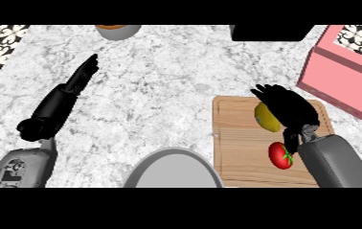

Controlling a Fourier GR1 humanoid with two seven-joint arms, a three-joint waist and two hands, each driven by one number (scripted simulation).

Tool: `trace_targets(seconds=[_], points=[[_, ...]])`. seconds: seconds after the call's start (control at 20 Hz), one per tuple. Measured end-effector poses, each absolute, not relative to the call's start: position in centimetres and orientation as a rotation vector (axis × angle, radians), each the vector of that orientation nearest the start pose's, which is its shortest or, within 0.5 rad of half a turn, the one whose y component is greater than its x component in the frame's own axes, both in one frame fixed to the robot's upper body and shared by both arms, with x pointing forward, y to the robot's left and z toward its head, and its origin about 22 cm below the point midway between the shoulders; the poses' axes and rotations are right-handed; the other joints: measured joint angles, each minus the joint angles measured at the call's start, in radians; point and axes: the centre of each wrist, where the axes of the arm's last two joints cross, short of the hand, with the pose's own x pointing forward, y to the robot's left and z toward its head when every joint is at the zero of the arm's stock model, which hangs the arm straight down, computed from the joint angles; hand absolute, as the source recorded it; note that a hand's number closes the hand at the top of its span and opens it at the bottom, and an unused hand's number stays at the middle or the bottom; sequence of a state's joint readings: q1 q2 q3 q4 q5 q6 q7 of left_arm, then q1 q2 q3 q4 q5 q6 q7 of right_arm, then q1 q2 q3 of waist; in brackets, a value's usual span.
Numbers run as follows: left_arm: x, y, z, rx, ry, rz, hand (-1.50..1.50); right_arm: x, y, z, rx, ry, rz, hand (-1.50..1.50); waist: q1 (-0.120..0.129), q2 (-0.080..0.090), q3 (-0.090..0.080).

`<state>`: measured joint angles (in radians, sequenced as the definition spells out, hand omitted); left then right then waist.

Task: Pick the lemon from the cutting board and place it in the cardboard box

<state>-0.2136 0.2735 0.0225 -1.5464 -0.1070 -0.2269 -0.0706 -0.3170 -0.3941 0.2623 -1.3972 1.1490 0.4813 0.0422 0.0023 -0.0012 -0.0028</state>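
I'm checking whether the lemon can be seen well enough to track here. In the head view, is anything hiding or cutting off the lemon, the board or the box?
Head view: the right hand covers the lemon's right side; the cutting board runs under the forearm and is cut by the lower edge; the pink box is cropped at the right edge.

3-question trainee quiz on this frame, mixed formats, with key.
1. True or false: the lemon lies on the cutting board.
2. Which hand is over the lemon? A) left hand B) right hand
3. Fill in: the red item near the board's lower right is a ____.

Key
1. True.
2. B. The left hand rests open over the bare counter, at the view's left.
3. Tomato. It lies beside the right forearm, below the lemon in the view.
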Motion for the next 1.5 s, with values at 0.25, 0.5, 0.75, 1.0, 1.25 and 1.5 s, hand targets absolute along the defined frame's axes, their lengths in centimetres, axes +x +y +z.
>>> trace_targets(seconds=[0.25, 0.5, 0.75, 1.0, 1.25, 1.5], points=[[29.0, 27.8, 7.0, 0.095, -1.753, -0.525, 0.00, 31.7, -24.1, 4.2, -0.785, -1.007, 1.705, 1.50, 0.002, -0.001, -0.002], [29.1, 27.8, 6.7, 0.100, -1.750, -0.522, 0.00, 31.9, -24.3, 3.7, -0.804, -1.138, 1.733, 1.50, 0.001, 0.000, 0.000], [29.6, 26.7, 6.3, 0.100, -1.750, -0.527, 0.00, 31.5, -24.7, 2.6, -0.787, -1.267, 1.747, 1.50, 0.000, -0.004, -0.003], [29.1, 27.0, 5.9, 0.090, -1.744, -0.527, 0.00, 31.0, -24.2, 2.8, -0.575, -1.411, 1.735, 1.50, -0.001, -0.003, -0.001], [29.0, 27.4, 6.5, 0.096, -1.746, -0.527, 0.00, 29.9, -23.1, 4.5, -0.528, -1.587, 1.674, 1.50, -0.005, -0.002, 0.002], [29.1, 27.0, 6.8, 0.097, -1.744, -0.519, 0.00, 28.7, -23.6, 8.6, -0.608, -1.769, 1.642, 1.50, -0.010, -0.002, 0.002]])
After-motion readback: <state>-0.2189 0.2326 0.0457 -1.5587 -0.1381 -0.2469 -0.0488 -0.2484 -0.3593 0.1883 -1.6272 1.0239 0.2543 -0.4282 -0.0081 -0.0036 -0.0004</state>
